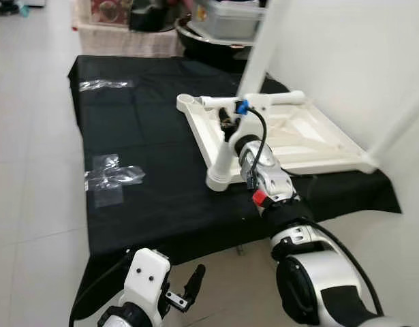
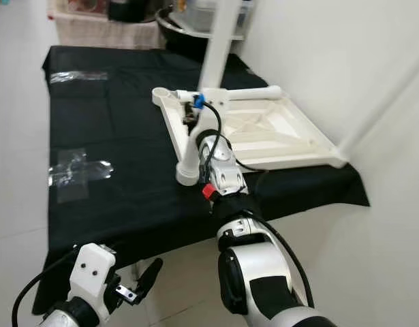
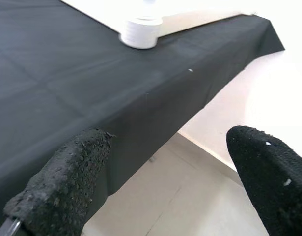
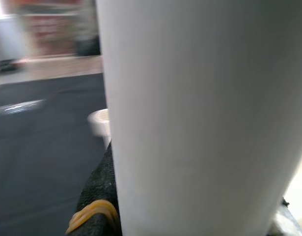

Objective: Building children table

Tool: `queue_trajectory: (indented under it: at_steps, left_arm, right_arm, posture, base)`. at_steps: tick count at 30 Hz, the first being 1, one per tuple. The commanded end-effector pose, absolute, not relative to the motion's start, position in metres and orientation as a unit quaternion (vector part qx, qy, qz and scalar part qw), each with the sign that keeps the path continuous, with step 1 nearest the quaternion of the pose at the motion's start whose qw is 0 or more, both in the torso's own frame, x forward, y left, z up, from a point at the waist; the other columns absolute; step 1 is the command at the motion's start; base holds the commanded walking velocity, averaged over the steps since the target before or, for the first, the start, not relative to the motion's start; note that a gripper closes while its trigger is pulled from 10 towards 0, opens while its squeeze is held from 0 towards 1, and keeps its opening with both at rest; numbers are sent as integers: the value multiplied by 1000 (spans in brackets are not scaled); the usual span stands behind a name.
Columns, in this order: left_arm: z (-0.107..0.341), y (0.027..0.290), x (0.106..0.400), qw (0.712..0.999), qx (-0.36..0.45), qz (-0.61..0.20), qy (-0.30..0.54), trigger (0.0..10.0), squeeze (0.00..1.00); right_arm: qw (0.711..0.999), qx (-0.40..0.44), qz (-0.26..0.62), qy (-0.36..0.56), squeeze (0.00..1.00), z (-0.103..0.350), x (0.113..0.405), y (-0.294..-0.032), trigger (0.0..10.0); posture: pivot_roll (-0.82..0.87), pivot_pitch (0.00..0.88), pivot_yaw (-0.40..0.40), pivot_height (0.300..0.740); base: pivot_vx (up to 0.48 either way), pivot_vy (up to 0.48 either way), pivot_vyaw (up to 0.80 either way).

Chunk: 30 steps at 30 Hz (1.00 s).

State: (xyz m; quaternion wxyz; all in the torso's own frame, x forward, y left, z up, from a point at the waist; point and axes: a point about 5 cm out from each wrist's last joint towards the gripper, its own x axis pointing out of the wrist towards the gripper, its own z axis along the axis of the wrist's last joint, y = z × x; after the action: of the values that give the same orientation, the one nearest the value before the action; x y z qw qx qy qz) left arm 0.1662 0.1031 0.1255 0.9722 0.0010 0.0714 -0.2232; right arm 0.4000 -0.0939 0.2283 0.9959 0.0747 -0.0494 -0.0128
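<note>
In the left eye view, the white tabletop [image 1: 291,139] lies upside down on the black cloth [image 1: 148,184], and the right gripper [image 1: 231,121] is clamped on a loose table leg [image 1: 224,160] (hollow plastic, probably light, stiff and slippery; best held mid-shaft). In the left wrist view, the idle left gripper [image 3: 165,179] hangs with fingers apart beside the cloth's edge. In the right wrist view, the leg looms close against one finger [image 4: 99,196].

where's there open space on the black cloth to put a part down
The widest bare stretch of the black cloth lies between the strips of clear tape and the upturned white plastic tabletop, running to the near edge. Another bare patch lies between the two patches of tape. It is crowded around the tabletop's near corner, where the right end effector grips a white plastic leg.
</note>
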Motion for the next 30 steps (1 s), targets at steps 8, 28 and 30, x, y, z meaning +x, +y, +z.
queue_trajectory:
  at_steps: [8, 28, 30]
  left_arm:
    - [124, 102, 166, 970, 2, -229, 78, 10000, 0]
    - [124, 102, 166, 970, -1, -229, 77, 10000, 0]
    - [124, 102, 166, 970, 0, -229, 77, 10000, 0]
  right_arm:
    - [991, 119, 9, -54, 1000, 224, 391, -65, 10000]
    - [843, 124, 519, -65, 0, 236, 379, -94, 10000]
    - [805, 103, 582, -51, 0, 230, 371, -90, 10000]
  posture:
    - [167, 100, -197, 740]
    - [173, 102, -201, 740]
    - [173, 103, -200, 740]
  base:
    - [0, 0, 0]
    - [0, 0, 0]
    - [0, 0, 0]
